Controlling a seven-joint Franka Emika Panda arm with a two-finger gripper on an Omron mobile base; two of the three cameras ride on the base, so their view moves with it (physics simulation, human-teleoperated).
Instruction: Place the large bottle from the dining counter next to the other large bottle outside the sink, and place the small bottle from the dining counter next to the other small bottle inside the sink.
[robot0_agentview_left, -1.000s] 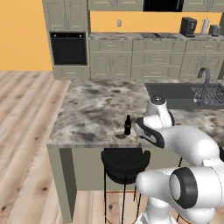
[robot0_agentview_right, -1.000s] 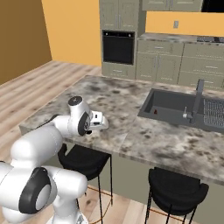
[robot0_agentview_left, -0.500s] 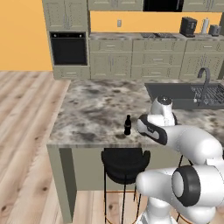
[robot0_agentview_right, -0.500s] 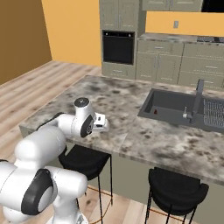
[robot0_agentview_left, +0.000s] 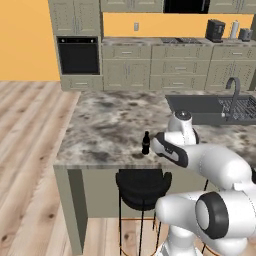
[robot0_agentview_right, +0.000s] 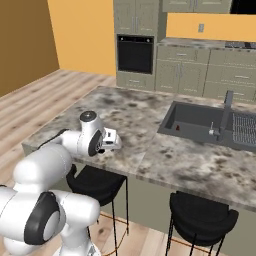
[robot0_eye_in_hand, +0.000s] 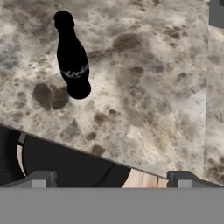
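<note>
Left base view shows little change over the last second: the arm has only shifted a touch above the dining counter (robot0_agentview_left: 105, 125), while the small bottle (robot0_agentview_left: 145, 143) has stayed upright on the same spot near the front edge. The gripper (robot0_agentview_left: 156, 145) hangs just beside it, on the sink side, without touching it. In the hand view the two finger tips stand as wide apart as before, with nothing between them. The gripper (robot0_eye_in_hand: 111, 178) looks down past the counter's edge, and the small bottle (robot0_eye_in_hand: 72, 59) sits up and to the left, well off the line between the jaws. So nothing has been picked up yet; I judge this to be the approach to the first grasp, with the hand yet to line up on the bottle before closing. The whole carry to the sink (robot0_agentview_right: 195, 122) lies ahead. The counter top is a speckled grey-brown marble slab, flat around the bottle. A black stool (robot0_agentview_left: 142, 182) is tucked under the overhang directly below it, so a knocked bottle could roll off the edge there. The sink is set into the far right of the same slab, with a dark curved tap (robot0_agentview_left: 232, 90) at its edge. Beyond stand olive-grey cabinets (robot0_agentview_left: 130, 67), a built-in oven (robot0_agentview_left: 77, 55), an orange wall and a pale wooden floor (robot0_agentview_left: 30, 140).
</note>
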